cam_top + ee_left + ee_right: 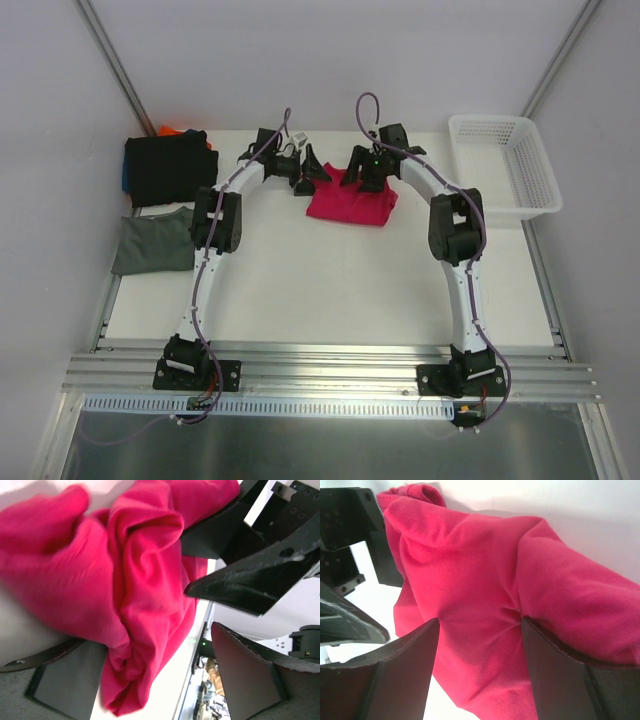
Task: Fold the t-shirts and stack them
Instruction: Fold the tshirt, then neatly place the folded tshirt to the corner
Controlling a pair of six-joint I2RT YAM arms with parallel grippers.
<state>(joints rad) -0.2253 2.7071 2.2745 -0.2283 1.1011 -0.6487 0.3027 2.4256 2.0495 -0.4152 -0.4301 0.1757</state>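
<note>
A crumpled crimson-pink t-shirt (352, 203) lies at the back middle of the table. My left gripper (310, 172) stands at its left edge and my right gripper (362, 172) over its top edge. In the left wrist view the left gripper (150, 645) is open, with pink cloth (135, 595) bunched against the left finger (65, 680). The right gripper (480, 620) is open too, its fingers (400, 675) set wide on the cloth (470, 580), a fold draped over the right one. Folded black (168, 168) and grey-green (153, 243) t-shirts lie at the left, with orange (172, 130) and blue (126, 175) edges peeking from under the black one.
A white mesh basket (505, 165) stands at the back right corner. The two grippers are close together, each visible in the other's wrist view. Grey walls enclose the table on the left, back and right.
</note>
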